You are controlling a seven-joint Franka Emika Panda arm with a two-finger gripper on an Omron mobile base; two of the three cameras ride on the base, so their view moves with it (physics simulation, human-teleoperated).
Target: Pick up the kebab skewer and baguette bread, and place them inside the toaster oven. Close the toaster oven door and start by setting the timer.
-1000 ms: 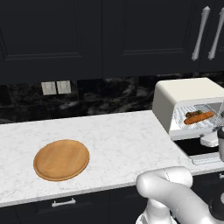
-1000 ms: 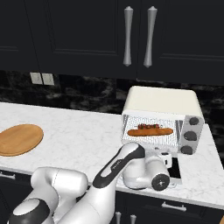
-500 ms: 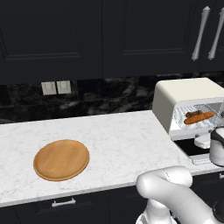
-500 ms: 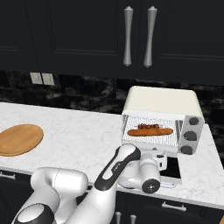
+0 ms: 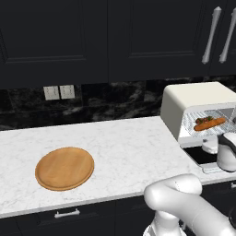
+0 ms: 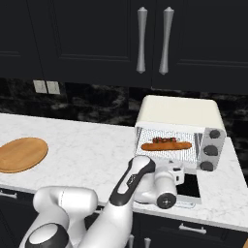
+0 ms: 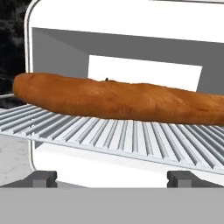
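Gripper point(image 7: 112, 178) sits low in front of the oven mouth, jaws spread wide and empty; nothing is between the two dark tips in the hand view.

Toaster oven point(image 6: 179, 114): directly ahead of the hand, cream-white box at the far right of the counter point(image 5: 120, 143). Interior and wire rack point(image 7: 131, 140) exposed.

Toaster oven door point(image 6: 191, 186): hinged down flat, lying beneath the hand. Not closed.

Baguette point(image 7: 118, 99): lies lengthwise on the rack just beyond the fingertips, on the slid-out part at the oven mouth. Placement on the rack looks done.

Kebab skewer point(image 6: 163, 140): on the same rack, behind the baguette as seen from the hand, dark red and green chunks just showing above the bread. In the hand view the bread hides nearly all of it.

Round wooden board point(image 5: 64, 168): well off to the left of the hand, bare.

Knobs point(image 6: 210, 150): stacked on the oven's right front panel, to the right of the hand, untouched as far as I can judge.

Status, judged: both foods on the rack. Remaining: push the rack in, lift the door shut, then turn the timer knob.
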